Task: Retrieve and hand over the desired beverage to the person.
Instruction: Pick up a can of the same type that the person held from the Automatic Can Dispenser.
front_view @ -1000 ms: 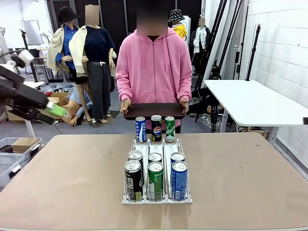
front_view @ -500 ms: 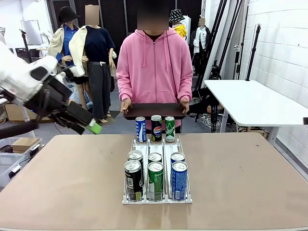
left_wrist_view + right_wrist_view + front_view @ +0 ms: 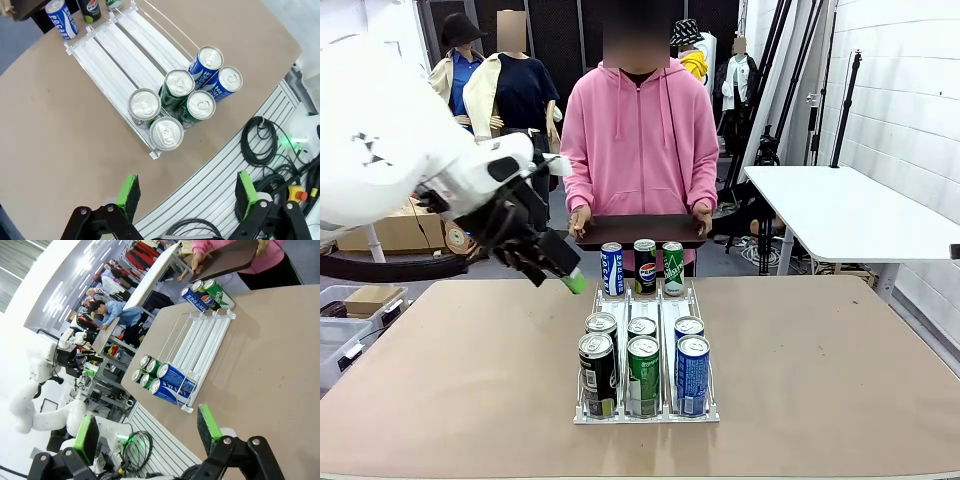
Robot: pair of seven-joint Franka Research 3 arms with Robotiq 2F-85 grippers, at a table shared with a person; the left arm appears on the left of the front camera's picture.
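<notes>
A clear rack [image 3: 620, 300] in the table's middle holds several drink cans: a cluster at its near end [image 3: 643, 360] and three at its far end, a blue one [image 3: 612, 268], a dark one [image 3: 645, 265] and a green one [image 3: 673, 267]. Nothing shows which beverage is desired. The person [image 3: 640, 130] in a pink hoodie stands behind the table holding a dark tray [image 3: 640, 230]. My left gripper [image 3: 565, 275] hangs open left of the far blue can. It looks down on the near cans [image 3: 185, 102], its jaws [image 3: 187, 190] wide and empty. My right gripper [image 3: 147, 432] is open, far from the rack [image 3: 200, 340].
A white side table [image 3: 840, 210] stands at the right beyond the table. Cables [image 3: 260, 145] and a slotted metal edge run along my side of the table. A grey bin [image 3: 340, 320] sits at the left. Bare tabletop lies on both sides of the rack.
My left arm has swung in from the far left and forward over the table. Its open gripper now hangs beside the rack's far end. The cans and the person have not moved.
</notes>
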